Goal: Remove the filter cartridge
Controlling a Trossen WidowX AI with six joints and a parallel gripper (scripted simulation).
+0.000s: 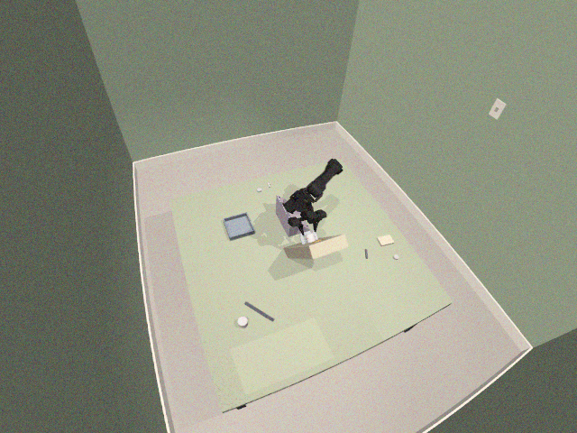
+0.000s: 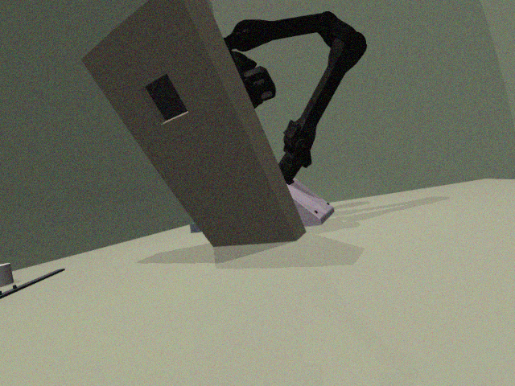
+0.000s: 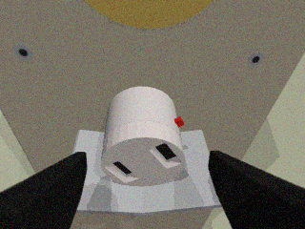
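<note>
Gripper (image 3: 148, 191) spread wide, holding nothing; we see its two dark fingers flanking cartridge without touching. One white filter cartridge (image 3: 142, 138) out of panel, standing on pale plate (image 3: 191, 191) against panel face (image 3: 210, 91). We count two dark slots on its face, one red tab at side, two small screw holes in panel. No legible writing.

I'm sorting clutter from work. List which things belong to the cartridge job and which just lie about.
Job: cartridge, service panel, gripper, pale plate under it, grey-blue tray.
Lying about: dark bar, white disc, tan block, dark peg.
</note>
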